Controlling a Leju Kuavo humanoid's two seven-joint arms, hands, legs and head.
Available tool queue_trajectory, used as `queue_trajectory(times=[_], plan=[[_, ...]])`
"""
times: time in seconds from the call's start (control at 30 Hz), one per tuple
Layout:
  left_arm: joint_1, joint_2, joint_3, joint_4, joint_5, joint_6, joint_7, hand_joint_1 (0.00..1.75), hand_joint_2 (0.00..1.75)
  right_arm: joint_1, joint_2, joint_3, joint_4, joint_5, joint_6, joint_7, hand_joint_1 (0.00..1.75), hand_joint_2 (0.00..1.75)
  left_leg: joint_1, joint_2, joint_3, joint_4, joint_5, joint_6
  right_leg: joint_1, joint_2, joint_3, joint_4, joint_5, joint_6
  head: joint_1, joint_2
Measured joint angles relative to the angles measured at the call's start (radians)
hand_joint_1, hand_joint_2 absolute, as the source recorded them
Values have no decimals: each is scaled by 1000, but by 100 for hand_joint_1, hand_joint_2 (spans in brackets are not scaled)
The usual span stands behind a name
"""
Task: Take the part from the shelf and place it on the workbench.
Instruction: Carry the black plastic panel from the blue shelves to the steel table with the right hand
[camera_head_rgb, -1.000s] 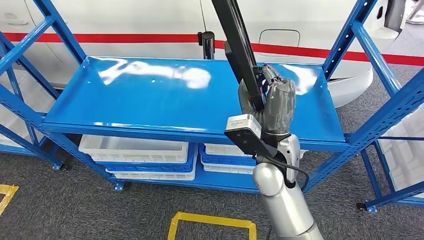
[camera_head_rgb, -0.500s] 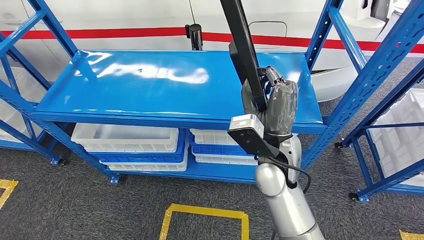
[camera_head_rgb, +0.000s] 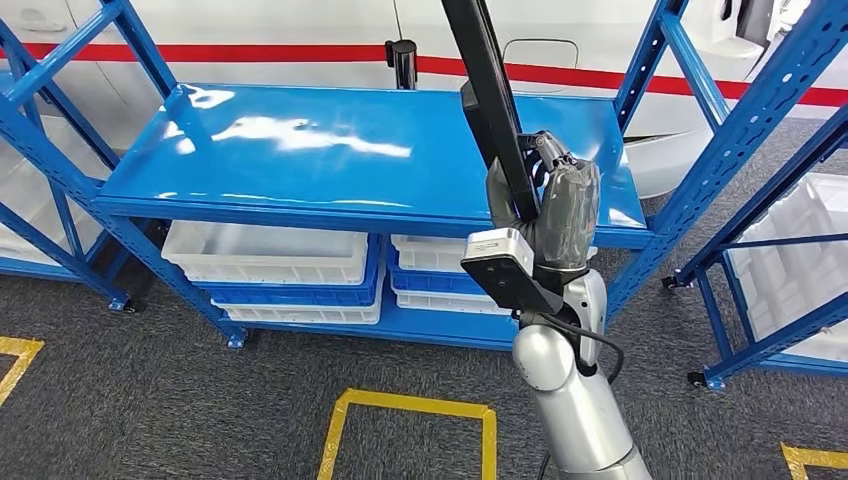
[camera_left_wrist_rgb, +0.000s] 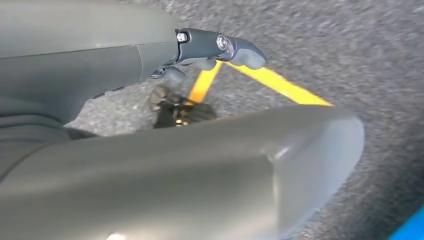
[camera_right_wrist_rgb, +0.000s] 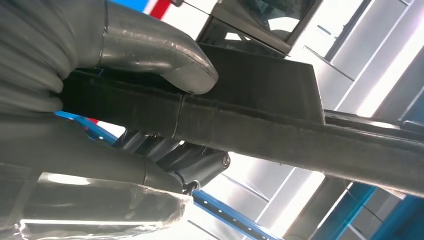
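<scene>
There is one long black part, held in one right hand, and one left hand seen over the carpet. Three blue shelf racks stand on the floor, the nearest holding four white trays underneath. Three yellow tape outlines mark the carpet.

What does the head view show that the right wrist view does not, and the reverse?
Head view alone: the blue shelf top, white bins on the lower level, yellow floor markings, the silver right arm.
Right wrist view alone: the thick grey thumb pressed on the part, darker fingers curled beneath it.
Both: the right robot hand gripping the long black part.
</scene>
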Motion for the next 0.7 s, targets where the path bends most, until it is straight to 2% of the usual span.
queue_trajectory(times=[0.03,0.07,0.1,0.13,0.17,0.2,0.27,0.3,0.33,0.4,0.43,0.47,0.5,0.53,0.57,0.6,0.67,0.7], plan=[[0,-3,2,0,0,0,0,0,0,0,-1,0,1,0,0,0,175,175,3,1,-16,8,7,-9,-4,-1,23,-17,16,14,0,0],[0,-5,3,0,0,0,0,0,0,-1,-1,0,2,-1,0,0,175,175,7,1,-34,21,11,-17,-8,-4,65,-67,35,28,0,0],[0,-7,4,0,1,0,0,0,0,-2,-1,0,2,-1,0,0,175,175,8,1,-55,39,13,-25,-9,-7,114,-132,39,37,1,0],[0,-7,4,0,1,0,-1,0,0,-3,-1,0,2,-1,0,-1,175,175,9,1,-74,59,13,-31,-6,-8,150,-182,38,38,1,0],[1,-7,4,0,1,0,-1,0,0,-3,-1,-1,2,-2,0,-1,175,175,7,0,-90,78,13,-37,-6,-8,170,-216,29,33,1,0],[1,-7,5,0,1,-1,-2,0,0,-3,-1,-1,2,-3,-1,-2,175,175,6,-1,-102,92,15,-41,-3,-7,172,-224,20,25,-1,0],[4,-7,5,0,0,-4,-3,0,0,-1,-2,-2,2,-5,-2,-3,175,175,11,-3,-115,107,20,-46,-6,-4,155,-217,28,5,-4,0],[5,-7,5,0,-1,-6,-4,0,0,1,-3,-2,1,-5,-4,-3,175,175,15,-5,-123,117,9,-51,-6,-4,148,-214,35,-7,-6,0],[7,-7,5,0,-4,-9,-6,0,0,3,-4,-2,0,-5,-6,-3,175,175,19,-7,-131,139,-19,-57,-7,-4,140,-214,43,-20,-6,0],[8,-7,5,0,-11,-16,-9,0,0,9,-5,-3,-5,-3,-12,-3,175,175,25,-11,-158,233,-111,-70,-7,-4,119,-215,62,-36,-9,0],[8,-7,5,0,-15,-18,-11,0,0,13,-6,-3,-8,-1,-15,-3,175,175,28,-11,-171,297,-154,-75,-6,-4,107,-215,72,-39,-10,0],[8,-7,5,0,-18,-20,-12,0,0,18,-8,-3,-12,1,-17,-3,175,175,30,-11,-178,350,-181,-77,-4,-4,94,-214,82,-39,-10,0],[7,-7,5,0,-20,-21,-14,0,0,23,-10,-3,-16,3,-19,-3,175,175,31,-11,-172,381,-186,-77,-2,-4,80,-214,93,-38,-10,0],[7,-7,5,0,-22,-22,-15,0,0,27,-13,-3,-19,4,-19,-3,175,175,32,-11,-150,379,-173,-74,-1,-3,66,-214,104,-36,-10,0],[7,-6,4,0,-22,-22,-16,0,0,30,-14,-4,-23,5,-19,-3,175,175,32,-12,-108,341,-149,-67,1,-2,54,-214,115,-34,-10,0],[6,-6,4,0,-23,-23,-16,0,0,31,-15,-5,-27,5,-19,-3,175,175,30,-13,-54,275,-137,-58,1,0,43,-214,126,-32,-10,0],[3,-4,4,-1,-26,-25,-19,0,0,33,-16,-8,-37,5,-20,-3,175,175,24,-16,39,143,-147,-46,1,1,32,-221,148,-22,-9,0],[2,-2,4,-1,-27,-28,-22,0,0,33,-16,-9,-40,5,-21,-3,175,175,20,-17,58,106,-157,-43,-4,0,33,-229,159,-14,-10,0]])
